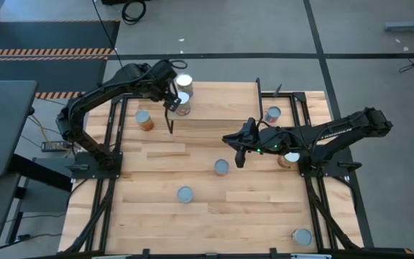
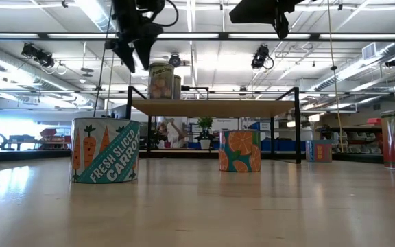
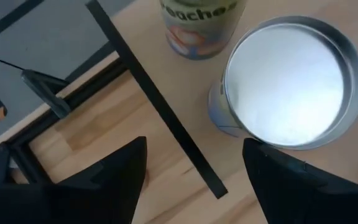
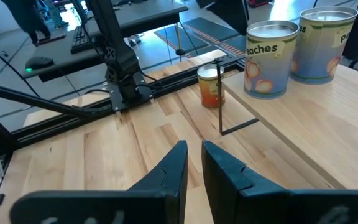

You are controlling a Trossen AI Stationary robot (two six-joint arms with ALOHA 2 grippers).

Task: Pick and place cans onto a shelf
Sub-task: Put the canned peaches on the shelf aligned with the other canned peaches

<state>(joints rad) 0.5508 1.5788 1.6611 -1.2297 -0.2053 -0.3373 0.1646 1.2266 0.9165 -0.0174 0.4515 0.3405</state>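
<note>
The shelf (image 1: pixel 221 101) stands at the table's far side on black legs. Two cans (image 1: pixel 184 81) (image 1: pixel 182 101) stand upright on its left end. They also show in the low view (image 2: pixel 160 81) and the right wrist view (image 4: pixel 269 59). My left gripper (image 1: pixel 171 104) (image 3: pixel 191 180) is open and empty above the shelf's left edge, just beside the nearer can (image 3: pixel 284 81). My right gripper (image 1: pixel 237 150) (image 4: pixel 194 165) hovers shut and empty over the table's middle right. Several more cans stand on the tabletop, among them one left of the shelf (image 1: pixel 144 120) and one mid-table (image 1: pixel 221 167).
Other cans (image 1: pixel 290 158) stand at the near middle (image 1: pixel 185 194), the near right corner (image 1: pixel 302 236), under my right arm and by the shelf's right end (image 1: pixel 272 114). The shelf's black legs (image 3: pixel 160 106) rise by my left gripper. Bare wood lies at the table's near left (image 1: pixel 142 208).
</note>
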